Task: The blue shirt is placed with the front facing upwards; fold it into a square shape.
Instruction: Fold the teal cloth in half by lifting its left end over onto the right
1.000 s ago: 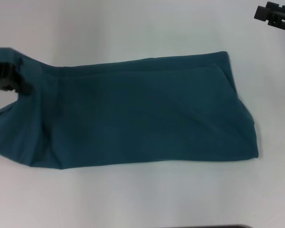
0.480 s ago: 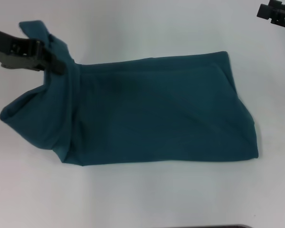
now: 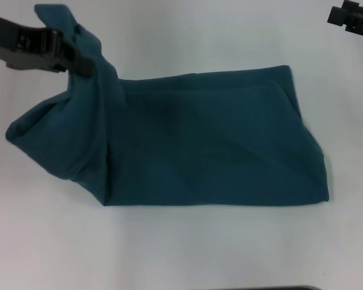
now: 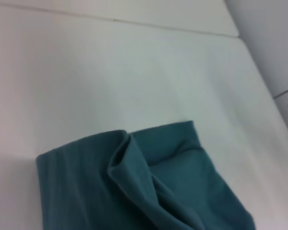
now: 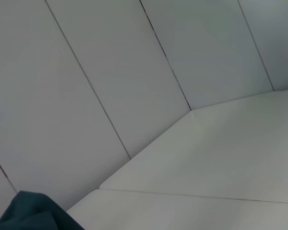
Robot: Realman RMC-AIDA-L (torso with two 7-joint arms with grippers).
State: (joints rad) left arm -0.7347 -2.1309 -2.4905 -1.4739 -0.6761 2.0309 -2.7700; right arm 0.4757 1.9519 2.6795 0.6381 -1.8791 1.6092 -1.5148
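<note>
Up goes the left gripper (image 3: pixel 78 57), pinching the left end of the dark teal-blue cotton shirt (image 3: pixel 212 145), now raised higher off the white table (image 3: pixel 181 248) and carried rightward: the crosswise fold begins. Right gripper (image 3: pixel 351 18) parked far right; its fingers can't be told.

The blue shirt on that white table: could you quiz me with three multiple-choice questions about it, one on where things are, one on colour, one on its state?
1. Where is the left end effector?
A. At the shirt's far-left end
B. At the shirt's right edge
C. Under the table

2. What colour is the shirt?
A. Red
B. Dark teal-blue
C. Yellow

3. What state is the shirt's left end in?
A. Lying flat
B. Lifted off the table
C. Rolled into a ball

Answers:
1. A, the head view shows it clamped on the bunched cloth there, while the right end effector sits apart at the far right corner.
2. B, it is teal-blue all over.
3. B, that end hangs from the end effector in folds.
</note>
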